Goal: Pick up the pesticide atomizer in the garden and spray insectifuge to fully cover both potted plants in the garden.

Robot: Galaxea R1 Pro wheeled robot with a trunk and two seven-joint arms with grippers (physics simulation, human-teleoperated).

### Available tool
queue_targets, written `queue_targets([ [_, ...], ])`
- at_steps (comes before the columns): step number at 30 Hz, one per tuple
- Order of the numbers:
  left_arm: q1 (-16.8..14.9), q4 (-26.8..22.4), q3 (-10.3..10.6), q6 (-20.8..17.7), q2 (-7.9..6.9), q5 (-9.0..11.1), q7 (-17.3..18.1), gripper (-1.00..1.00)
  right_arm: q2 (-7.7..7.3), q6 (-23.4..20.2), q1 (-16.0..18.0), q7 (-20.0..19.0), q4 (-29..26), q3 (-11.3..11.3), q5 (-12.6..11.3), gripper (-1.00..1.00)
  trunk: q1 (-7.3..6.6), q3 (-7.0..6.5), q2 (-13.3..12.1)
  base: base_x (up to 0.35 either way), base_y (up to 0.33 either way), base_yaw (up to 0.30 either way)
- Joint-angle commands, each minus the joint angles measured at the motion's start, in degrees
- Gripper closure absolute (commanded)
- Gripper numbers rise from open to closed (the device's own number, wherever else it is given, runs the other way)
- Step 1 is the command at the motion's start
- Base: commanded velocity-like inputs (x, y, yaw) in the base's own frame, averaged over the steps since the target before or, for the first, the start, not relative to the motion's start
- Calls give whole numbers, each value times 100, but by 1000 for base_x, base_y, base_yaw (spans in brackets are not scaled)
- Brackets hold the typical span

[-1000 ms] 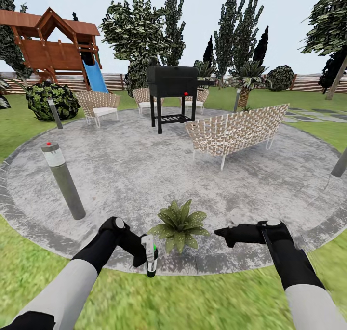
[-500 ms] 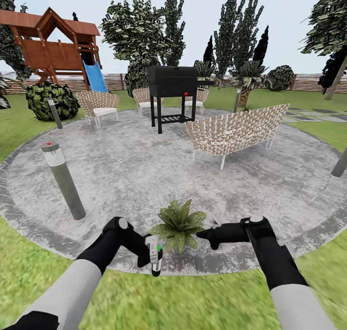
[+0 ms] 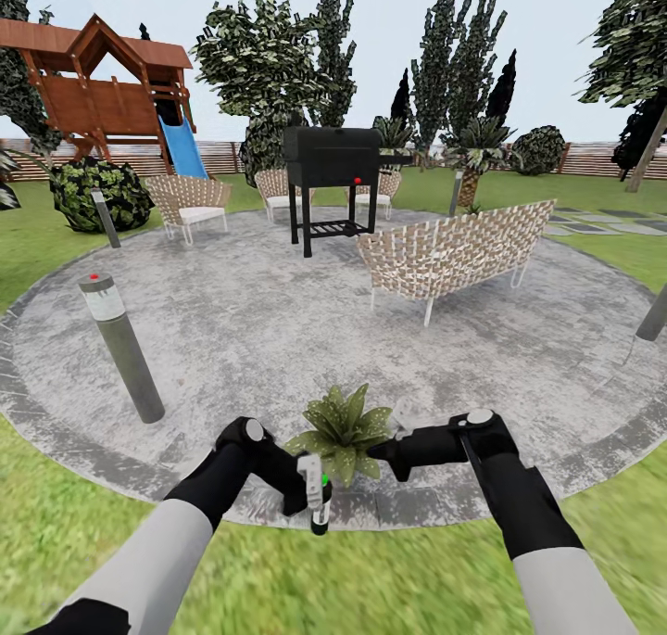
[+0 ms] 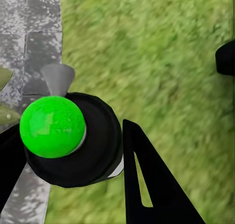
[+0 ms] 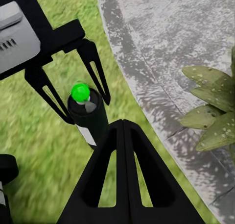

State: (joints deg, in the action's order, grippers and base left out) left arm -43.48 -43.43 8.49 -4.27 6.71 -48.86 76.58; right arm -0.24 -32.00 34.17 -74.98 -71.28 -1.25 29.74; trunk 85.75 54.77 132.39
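Low speckled green-leaved potted plant (image 3: 345,428) at the round grey stone patio's (image 3: 278,338) near edge, between both claws. Left claw (image 3: 315,496) clamped around the slender dark green-capped atomizer bottle (image 3: 320,510), just left of the plant; right claw (image 3: 382,451) near its right leaves. Behind, black metal barbecue grill (image 3: 332,185) mid-patio, woven wicker sofa (image 3: 459,250) to its right.

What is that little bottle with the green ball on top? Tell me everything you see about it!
The pesticide atomizer is a small, slender dark bottle with a white stripe down its side. Its top carries a shiny bright green ball and a small grey cone-shaped nozzle. It looks like smooth plastic. It stands roughly upright, held between the two black fingers of the left claw, over the grass at the patio's edge, close to the speckled potted plant.
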Motion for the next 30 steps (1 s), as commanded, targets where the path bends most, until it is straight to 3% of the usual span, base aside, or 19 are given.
queue_targets([
  [1, -3, -8, 25, -46, 19, -19, 24, 100, -3, -52, 5, -26, -8, -13, 23, 100, -1, 6, 2, 0, 0, 0],
  [12, -11, -8, 65, -64, 172, -25, 21, 100, 50, -57, 6, -26, -8, -32, 23, 100, -1, 6, 2, 0, 0, 0],
  [17, -11, -8, 66, -58, 180, -27, 16, 100, 151, -153, 7, -26, -8, -58, 23, 100, -1, 6, 2, 0, 0, 0],
  [30, -11, -186, 64, -57, 181, -22, 22, 100, 163, -174, 9, -26, -8, -69, 23, 100, -1, 6, 2, 0, 0, 0],
])
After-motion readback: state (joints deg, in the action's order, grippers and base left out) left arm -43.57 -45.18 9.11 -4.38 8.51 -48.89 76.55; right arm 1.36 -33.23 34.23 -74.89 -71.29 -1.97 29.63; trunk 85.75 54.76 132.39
